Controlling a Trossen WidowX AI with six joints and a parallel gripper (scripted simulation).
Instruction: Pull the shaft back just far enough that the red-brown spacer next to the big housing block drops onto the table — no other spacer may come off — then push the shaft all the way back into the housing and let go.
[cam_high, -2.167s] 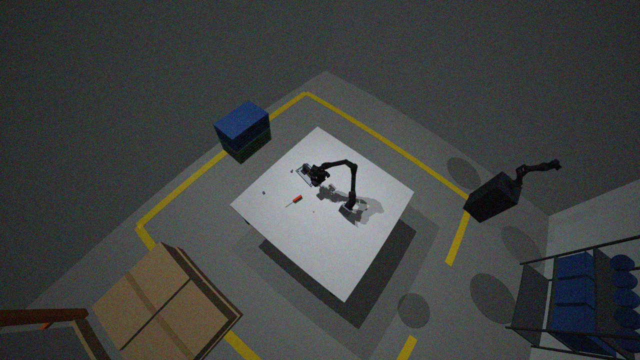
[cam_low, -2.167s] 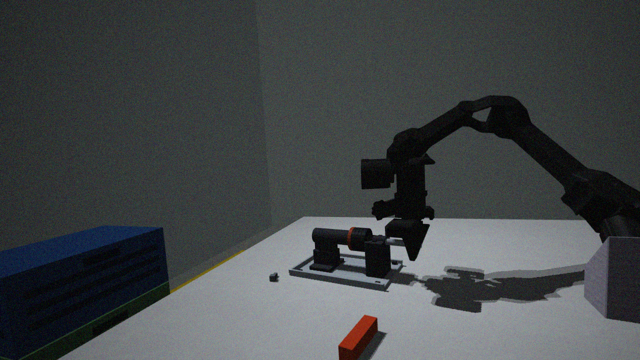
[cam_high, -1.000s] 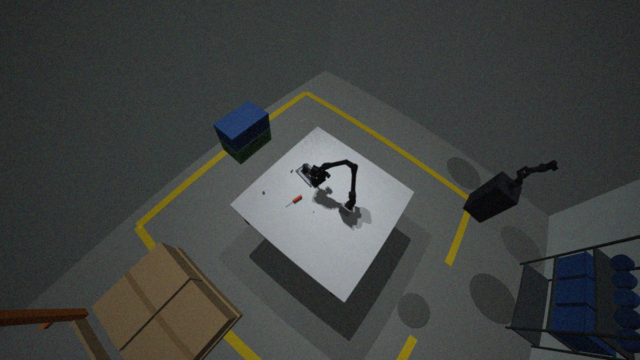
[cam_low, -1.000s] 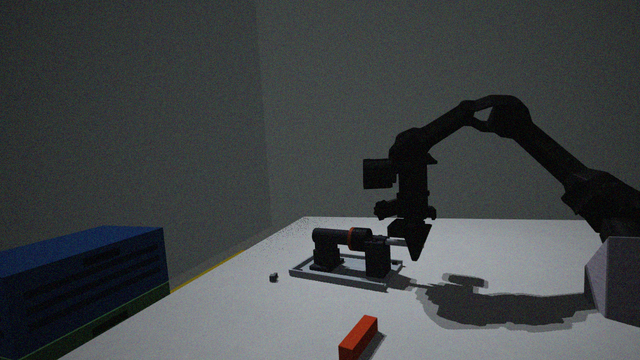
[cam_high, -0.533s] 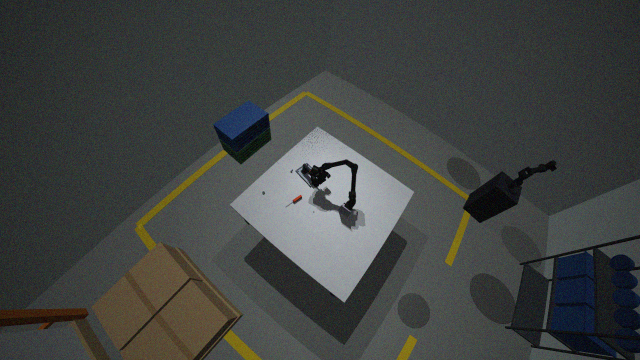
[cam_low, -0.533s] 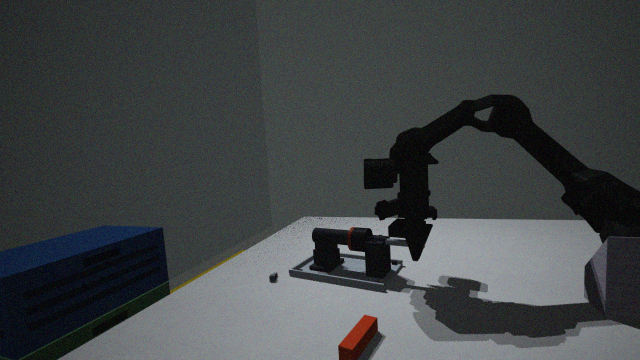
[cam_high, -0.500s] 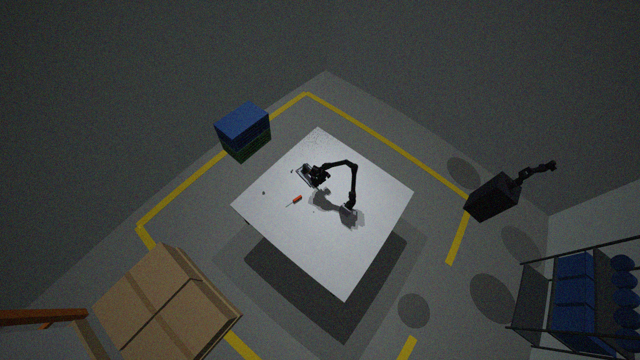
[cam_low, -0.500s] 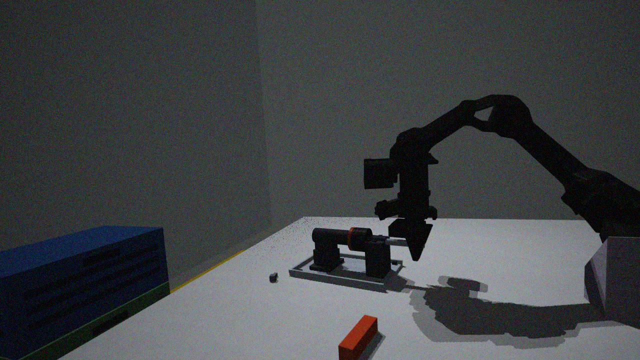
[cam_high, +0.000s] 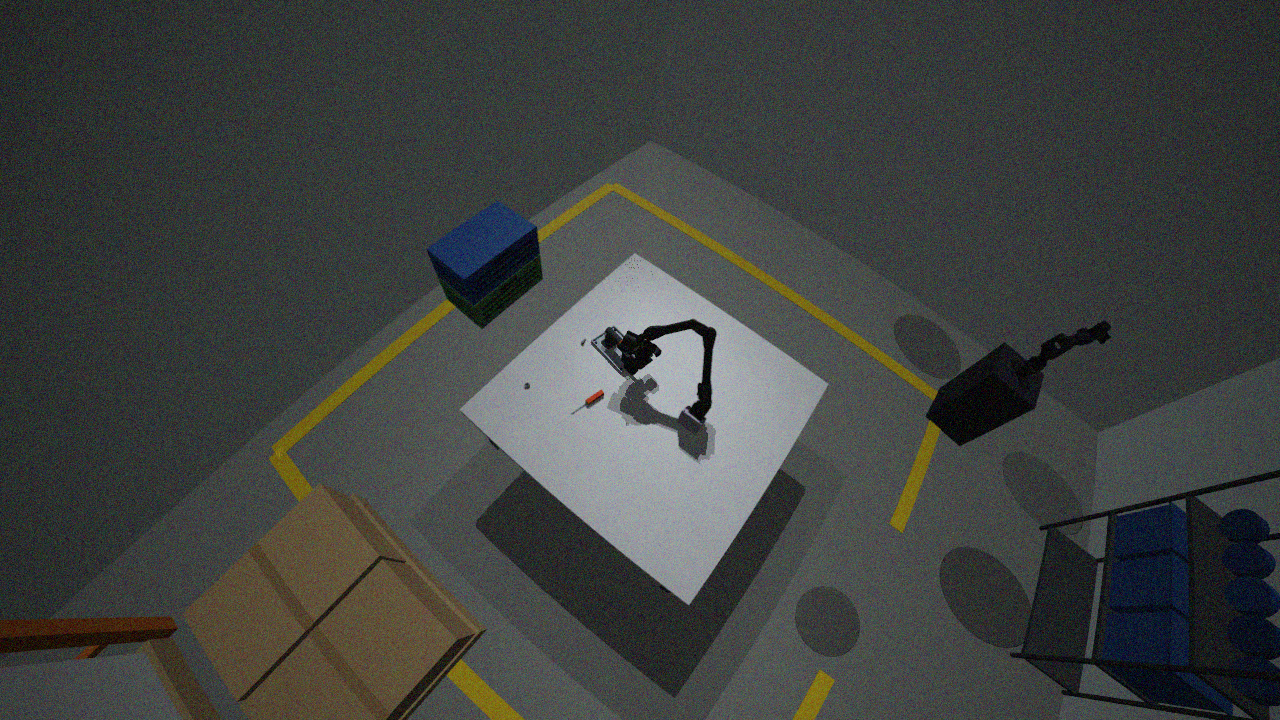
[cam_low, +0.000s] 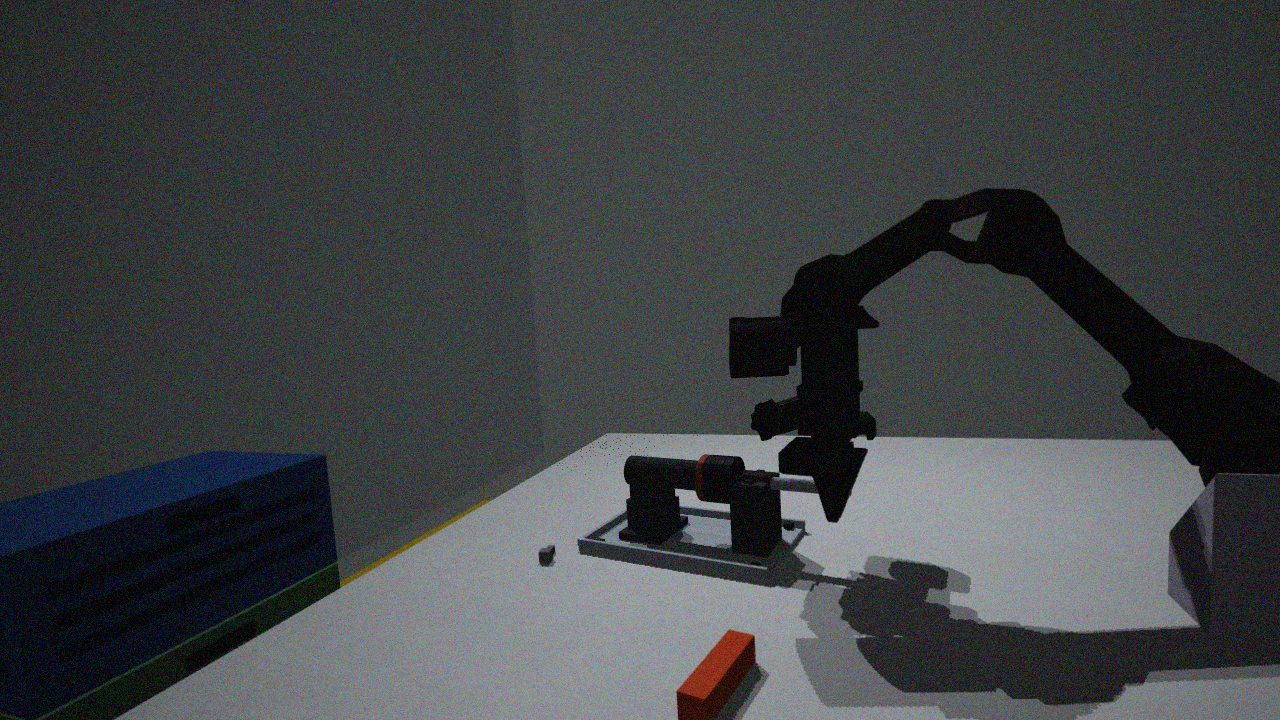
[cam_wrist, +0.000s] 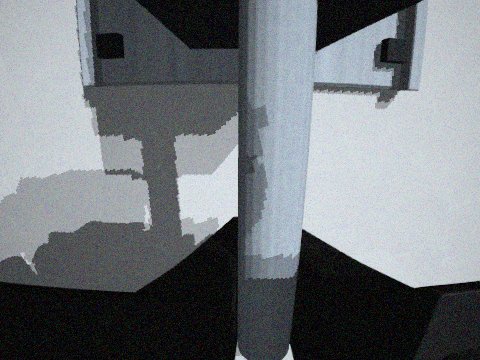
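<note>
My gripper (cam_low: 834, 503) (cam_wrist: 256, 228) is shut on the shaft (cam_low: 791, 484) (cam_wrist: 277, 150), a pale grey rod, near its free end. The rod sticks out to the right of the dark support block (cam_low: 756, 519) in the exterior view. A dark barrel (cam_low: 662, 471) rests on the left-hand block (cam_low: 653, 514). An orange-red ring (cam_low: 700, 476) sits in line between the barrel and a dark round part (cam_low: 727, 477). It is up on the assembly, not on the table. I cannot tell single dark spacers apart. In the wrist view the fingers and a dark part hide the stack.
The assembly stands on a grey tray (cam_low: 671, 562) (cam_wrist: 419, 50). A small grey piece (cam_low: 546, 556) (cam_high: 582, 342) lies beyond its left end. Another small dark piece (cam_high: 526, 385) and a screwdriver with an orange-red handle (cam_high: 594, 397) (cam_low: 716, 673) lie on the table (cam_high: 680, 528).
</note>
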